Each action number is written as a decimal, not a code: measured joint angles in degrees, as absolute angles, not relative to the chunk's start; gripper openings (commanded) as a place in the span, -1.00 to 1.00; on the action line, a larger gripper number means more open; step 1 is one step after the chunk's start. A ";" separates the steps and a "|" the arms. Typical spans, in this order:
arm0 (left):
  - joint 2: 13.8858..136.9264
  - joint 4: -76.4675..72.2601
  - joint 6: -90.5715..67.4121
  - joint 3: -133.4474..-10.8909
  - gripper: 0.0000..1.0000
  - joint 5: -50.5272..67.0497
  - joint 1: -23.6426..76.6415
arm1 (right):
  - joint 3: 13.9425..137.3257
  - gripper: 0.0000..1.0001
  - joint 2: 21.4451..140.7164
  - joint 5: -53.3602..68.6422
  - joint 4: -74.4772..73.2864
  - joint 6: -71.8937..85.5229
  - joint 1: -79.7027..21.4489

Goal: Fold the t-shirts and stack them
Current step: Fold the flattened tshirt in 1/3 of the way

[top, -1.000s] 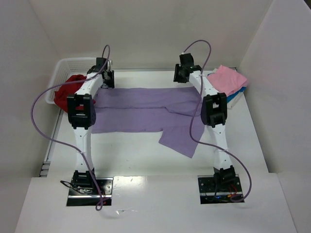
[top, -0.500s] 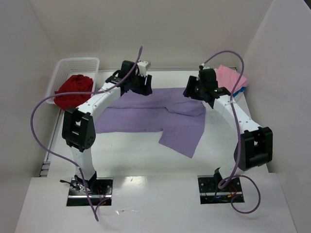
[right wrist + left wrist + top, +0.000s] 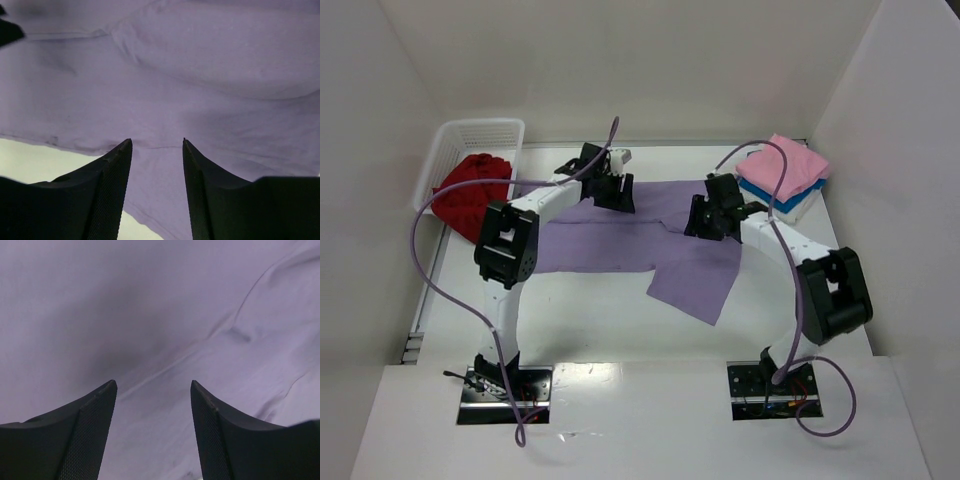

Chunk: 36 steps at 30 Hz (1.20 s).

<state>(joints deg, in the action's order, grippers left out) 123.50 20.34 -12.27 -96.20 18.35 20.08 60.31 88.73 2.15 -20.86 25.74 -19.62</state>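
Note:
A lavender purple t-shirt [image 3: 620, 235] lies spread on the table, partly folded, one flap reaching toward the front [image 3: 695, 285]. My left gripper [image 3: 616, 197] hovers over its far edge, jaws open, only purple cloth [image 3: 155, 330] beneath them. My right gripper [image 3: 704, 226] is low over the shirt's right part, also open, with purple cloth [image 3: 200, 75] and a strip of table below. A deep red t-shirt [image 3: 472, 190] is bunched in the white basket [image 3: 480, 132]. A folded pink t-shirt [image 3: 782, 165] tops a bright blue one [image 3: 790, 200] at the far right.
The basket stands at the far left corner by the left wall. The pink and blue stack sits close to the right wall. Purple cables arc above both arms. White walls close in the table on three sides.
The left arm has swung inward from the shirt's far left corner toward its middle and the right arm has moved toward the front, both low over the cloth. The left gripper has opened wider.

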 measured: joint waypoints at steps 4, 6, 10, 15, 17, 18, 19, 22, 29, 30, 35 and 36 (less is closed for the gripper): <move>124.92 19.31 -12.27 -100.05 0.38 20.73 20.14 | 60.77 -0.05 93.73 2.07 -20.58 25.91 -20.29; 125.21 19.00 -12.27 -100.73 0.38 21.47 20.14 | 60.82 -0.05 95.81 1.54 -20.60 25.91 -20.38; 126.98 18.33 -12.32 -102.19 0.38 21.91 20.10 | 61.41 -0.05 97.43 0.58 -20.58 25.91 -20.38; 130.47 18.63 -12.32 -103.53 0.38 19.73 20.03 | 63.92 -0.05 99.90 -2.46 -20.49 25.91 -20.38; 131.61 19.44 -12.43 -103.53 0.41 18.28 19.94 | 64.64 -0.05 100.75 -3.31 -20.60 25.91 -20.38; 131.85 19.38 -12.47 -103.53 0.41 18.24 19.90 | 65.08 -0.05 101.30 -3.77 -20.53 25.93 -20.38; 131.92 19.57 -12.49 -103.88 0.41 18.06 19.79 | 65.52 -0.05 101.84 -4.16 -20.51 25.91 -20.38; 132.14 20.01 -13.41 -104.68 0.41 15.92 19.62 | 67.94 -0.05 105.10 -6.07 -20.69 25.89 -20.38; 132.22 20.53 -13.91 -104.92 0.43 14.39 19.62 | 70.04 -0.05 107.37 -9.76 -21.30 25.67 -20.38; 132.25 20.58 -13.89 -105.01 0.43 14.24 19.62 | 70.57 -0.05 107.83 -10.26 -21.47 25.65 -20.38; 132.55 20.82 -13.91 -105.43 0.43 14.15 19.62 | 73.01 -0.05 110.41 -12.08 -21.63 24.80 -20.38; 132.60 20.84 -13.91 -105.47 0.43 14.15 19.62 | 73.28 -0.05 110.76 -12.34 -21.65 24.71 -20.38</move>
<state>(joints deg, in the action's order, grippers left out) 132.60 20.84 -13.91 -105.47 14.15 19.62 73.28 110.76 -12.34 -21.65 24.71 -20.38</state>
